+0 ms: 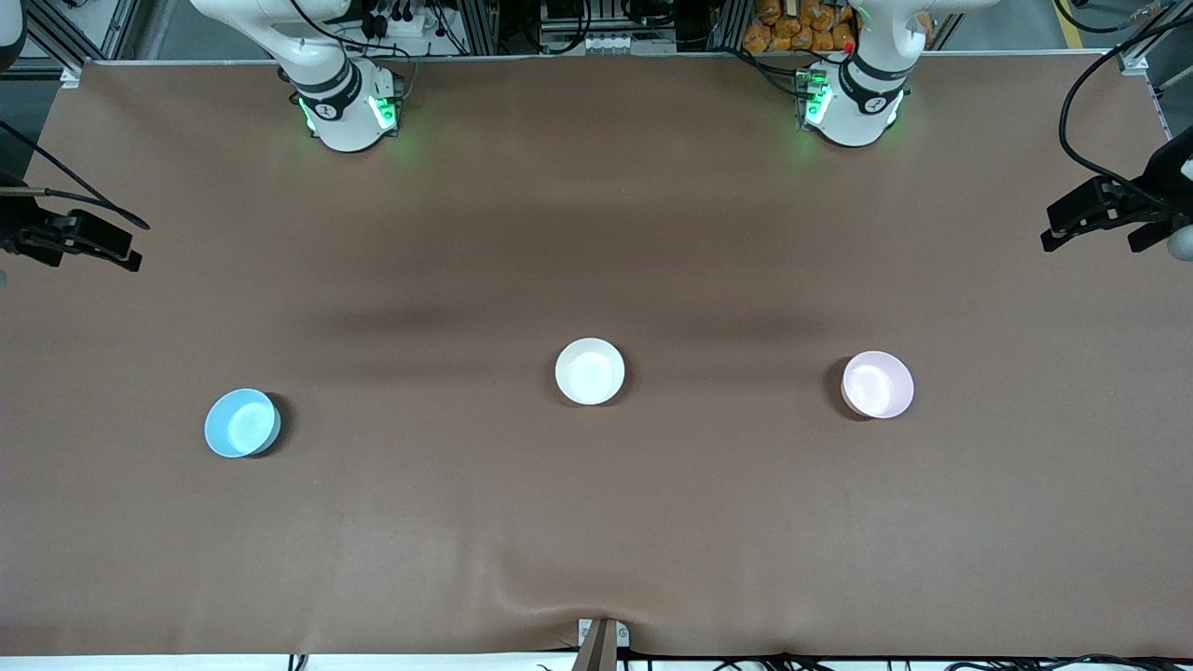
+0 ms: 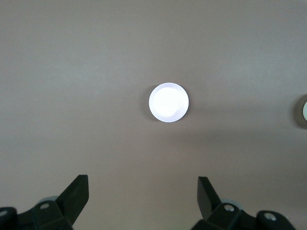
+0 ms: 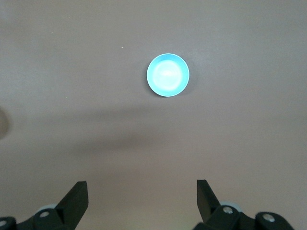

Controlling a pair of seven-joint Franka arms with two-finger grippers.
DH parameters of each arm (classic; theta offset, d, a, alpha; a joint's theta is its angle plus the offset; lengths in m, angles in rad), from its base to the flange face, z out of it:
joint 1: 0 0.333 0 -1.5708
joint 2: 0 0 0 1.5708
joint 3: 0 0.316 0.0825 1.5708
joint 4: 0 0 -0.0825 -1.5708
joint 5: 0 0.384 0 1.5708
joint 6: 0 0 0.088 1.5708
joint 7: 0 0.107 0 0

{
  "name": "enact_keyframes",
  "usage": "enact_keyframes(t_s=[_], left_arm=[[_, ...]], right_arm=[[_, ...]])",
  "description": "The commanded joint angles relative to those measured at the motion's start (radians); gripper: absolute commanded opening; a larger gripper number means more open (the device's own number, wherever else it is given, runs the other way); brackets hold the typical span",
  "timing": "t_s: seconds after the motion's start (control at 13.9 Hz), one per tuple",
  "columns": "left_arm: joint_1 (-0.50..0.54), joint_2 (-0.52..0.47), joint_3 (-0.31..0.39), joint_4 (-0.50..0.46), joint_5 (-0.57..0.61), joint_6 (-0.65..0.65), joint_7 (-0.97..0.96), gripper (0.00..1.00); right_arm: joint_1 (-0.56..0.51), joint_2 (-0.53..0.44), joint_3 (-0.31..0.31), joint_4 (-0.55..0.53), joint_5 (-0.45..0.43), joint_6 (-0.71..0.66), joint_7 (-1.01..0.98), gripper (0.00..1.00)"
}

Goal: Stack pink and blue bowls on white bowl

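Three bowls stand apart in a row on the brown table [image 1: 596,186]. The white bowl [image 1: 590,371] is in the middle. The pink bowl [image 1: 877,384] is toward the left arm's end, and the blue bowl [image 1: 242,422] is toward the right arm's end. My left gripper [image 2: 143,191] is open and empty, high over the table, with the pink bowl [image 2: 168,102] ahead of it. The white bowl's rim [image 2: 303,111] shows at the edge of the left wrist view. My right gripper [image 3: 142,194] is open and empty, high over the table, with the blue bowl [image 3: 168,74] ahead of it. Both grippers show in the front view.
The two arm bases [image 1: 347,102] [image 1: 853,98] stand along the table's back edge. My black grippers with cables [image 1: 79,238] [image 1: 1109,214] reach in at both ends of the table. The tablecloth bulges slightly at the front edge [image 1: 596,596].
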Motion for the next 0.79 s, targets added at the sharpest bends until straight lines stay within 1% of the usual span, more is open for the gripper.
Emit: enact_keyframes(t_s=[0.0, 0.72], left_arm=[[-0.003, 0.004, 0.002, 0.012, -0.003, -0.016, 0.01, 1.0], [0.001, 0.033, 0.0, 0.006, -0.001, -0.016, 0.013, 1.0]], right_arm=[[-0.002, -0.003, 0.001, 0.003, 0.001, -0.01, 0.006, 1.0], [-0.001, -0.001, 0.001, 0.003, 0.001, -0.01, 0.004, 1.0]])
